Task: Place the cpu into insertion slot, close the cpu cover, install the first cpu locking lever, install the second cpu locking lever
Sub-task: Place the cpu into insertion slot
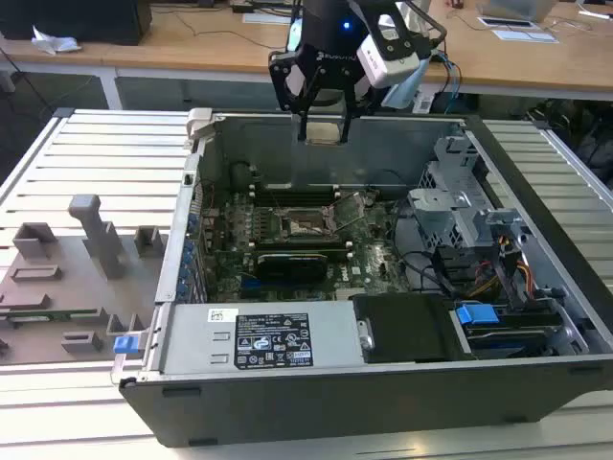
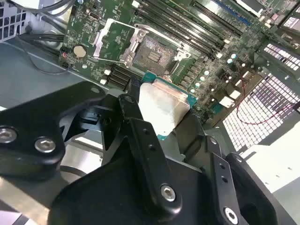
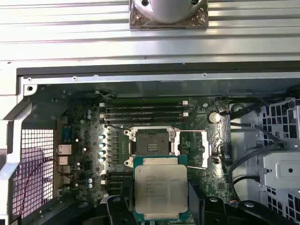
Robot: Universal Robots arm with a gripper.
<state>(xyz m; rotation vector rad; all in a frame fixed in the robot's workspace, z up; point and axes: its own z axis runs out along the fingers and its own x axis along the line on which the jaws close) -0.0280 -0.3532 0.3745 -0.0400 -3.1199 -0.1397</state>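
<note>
My gripper (image 1: 324, 123) hangs above the motherboard of the open computer case (image 1: 287, 393), shut on the cpu (image 1: 324, 131). In both wrist views the cpu (image 3: 161, 190) (image 2: 161, 105) is a flat square chip with a dull silver top and green edge, pinched by its sides between the black fingers (image 3: 115, 206). Below it on the green motherboard lies the insertion slot (image 3: 151, 142) (image 2: 154, 51) (image 1: 306, 222), open and bare. The cpu cover (image 3: 194, 149) (image 2: 110, 40) is a silvery frame swung back beside the slot.
Memory slots (image 3: 145, 110) run along both sides of the socket. The labelled power supply (image 1: 273, 340) is at the case's near edge. A drive cage (image 1: 460, 206) with cables sits at the exterior view's right, a grey parts fixture (image 1: 86, 240) at its left.
</note>
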